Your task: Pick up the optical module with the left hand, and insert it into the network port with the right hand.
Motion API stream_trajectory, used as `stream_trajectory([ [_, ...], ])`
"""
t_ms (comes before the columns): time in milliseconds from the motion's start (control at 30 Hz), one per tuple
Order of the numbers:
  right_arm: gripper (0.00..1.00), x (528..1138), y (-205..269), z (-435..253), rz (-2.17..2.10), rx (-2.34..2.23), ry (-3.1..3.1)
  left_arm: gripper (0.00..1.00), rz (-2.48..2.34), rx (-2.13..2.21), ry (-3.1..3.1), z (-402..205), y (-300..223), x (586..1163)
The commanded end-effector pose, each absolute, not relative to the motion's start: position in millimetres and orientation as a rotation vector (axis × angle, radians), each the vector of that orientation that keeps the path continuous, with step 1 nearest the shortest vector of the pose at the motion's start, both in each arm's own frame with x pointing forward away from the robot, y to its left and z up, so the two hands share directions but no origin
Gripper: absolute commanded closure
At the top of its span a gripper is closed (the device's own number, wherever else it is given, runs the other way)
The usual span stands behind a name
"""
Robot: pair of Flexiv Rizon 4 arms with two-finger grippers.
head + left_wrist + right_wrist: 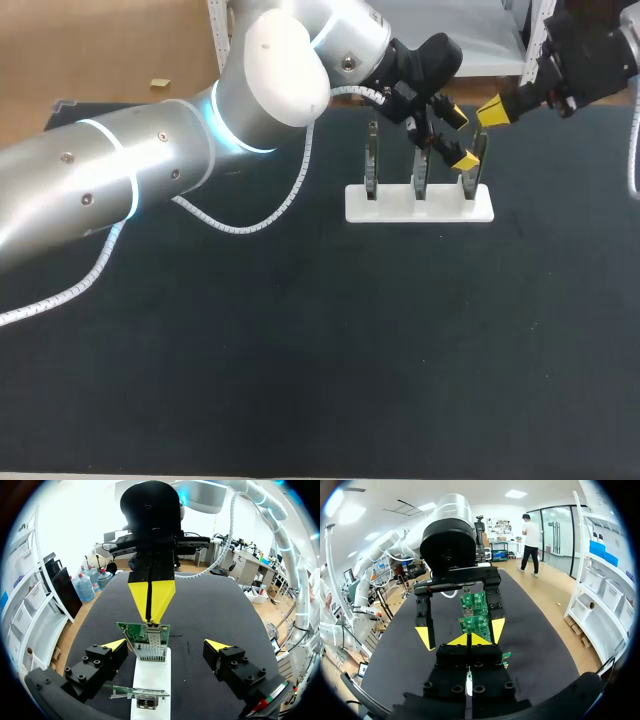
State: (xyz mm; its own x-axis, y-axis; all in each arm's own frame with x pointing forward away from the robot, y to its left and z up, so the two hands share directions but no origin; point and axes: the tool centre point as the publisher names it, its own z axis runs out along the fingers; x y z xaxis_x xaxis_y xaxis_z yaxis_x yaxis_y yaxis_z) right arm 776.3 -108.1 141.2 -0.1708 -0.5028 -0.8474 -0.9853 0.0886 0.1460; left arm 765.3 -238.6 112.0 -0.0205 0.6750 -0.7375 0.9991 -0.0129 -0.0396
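Observation:
A white rack (420, 203) holds three upright green circuit boards with metal network ports. My left gripper (461, 138) is open, its yellow tips on either side of the right-hand board (150, 640) without touching it. My right gripper (493, 112) is shut, and its joined yellow tips (151, 605) point down at that board's top edge. In the right wrist view my right gripper (469, 640) faces the open left gripper (461, 633), with the boards (475, 612) beyond. I cannot make out a separate optical module in either gripper.
The middle board (140, 692) stands under my left gripper, close to its body. The left board (372, 160) is at the rack's other end. The dark mat (300, 350) stretches from the rack to the table's front edge.

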Motion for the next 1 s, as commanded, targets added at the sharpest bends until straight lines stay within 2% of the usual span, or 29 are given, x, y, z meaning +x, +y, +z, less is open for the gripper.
stream_trajectory([
  [33, 1.00, 778.0, -109.0, 135.3, 0.988, -1.463, 1.736, 0.00, -0.807, 1.744, 1.752, 112.8, -239.3, 767.0],
  [467, 1.00, 784.5, -116.7, 166.2, 0.945, -1.407, 1.648, 0.00, -0.763, 1.718, 1.740, 125.1, -232.5, 772.0],
  [833, 1.00, 785.2, -126.5, 175.1, 0.919, -1.387, 1.615, 0.00, -0.623, 1.650, 1.724, 165.2, -216.1, 782.5],
  [867, 0.73, 785.4, -127.5, 175.7, 0.918, -1.384, 1.614, 0.00, -0.610, 1.643, 1.723, 169.9, -214.6, 783.4],
  [900, 0.19, 785.7, -128.4, 176.3, 0.911, -1.375, 1.617, 0.00, -0.597, 1.640, 1.724, 173.7, -213.5, 784.1],
  [933, 0.00, 786.4, -129.7, 176.8, 0.911, -1.365, 1.620, 0.00, -0.584, 1.633, 1.726, 177.6, -212.5, 784.7],
  [1000, 0.00, 786.4, -129.7, 176.8, 0.911, -1.365, 1.620, 0.00, -0.584, 1.633, 1.726, 177.6, -212.5, 784.7],
])
